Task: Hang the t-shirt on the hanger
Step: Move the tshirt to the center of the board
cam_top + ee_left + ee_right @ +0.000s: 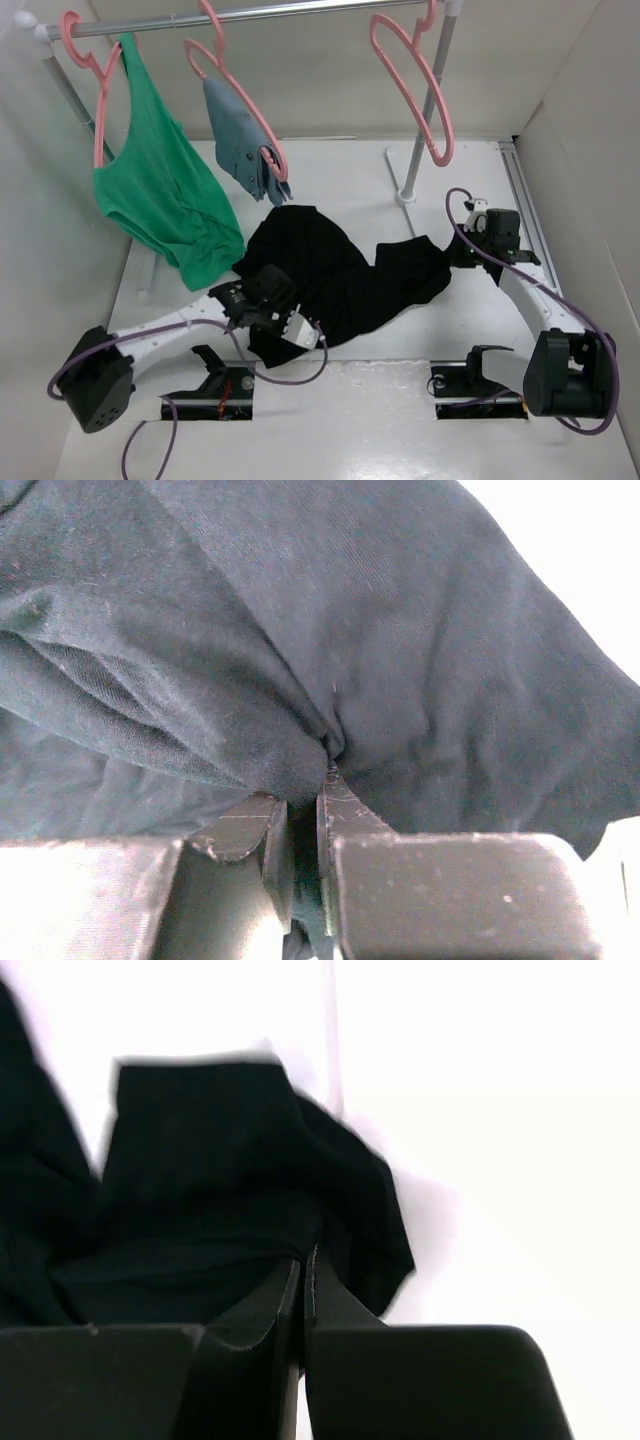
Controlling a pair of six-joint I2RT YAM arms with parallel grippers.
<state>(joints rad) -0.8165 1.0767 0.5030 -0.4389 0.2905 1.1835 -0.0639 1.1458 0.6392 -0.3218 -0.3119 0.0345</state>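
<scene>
The black t-shirt [340, 270] lies crumpled across the middle of the white table. My left gripper [300, 322] is shut on a pinched fold of the t-shirt [300, 660] at its near left edge. My right gripper [452, 252] is shut on the t-shirt's right end [240, 1180]. The bare pink hanger [415, 85] hangs from the rail at the back right, above and behind the shirt. The blue starburst mark is hidden.
A green tank top [160, 190] and a grey-blue garment [240, 140] hang on pink hangers from the rail [250, 12] at the back left. The rack's upright post [425, 130] and foot stand just behind the shirt's right end. White walls close both sides.
</scene>
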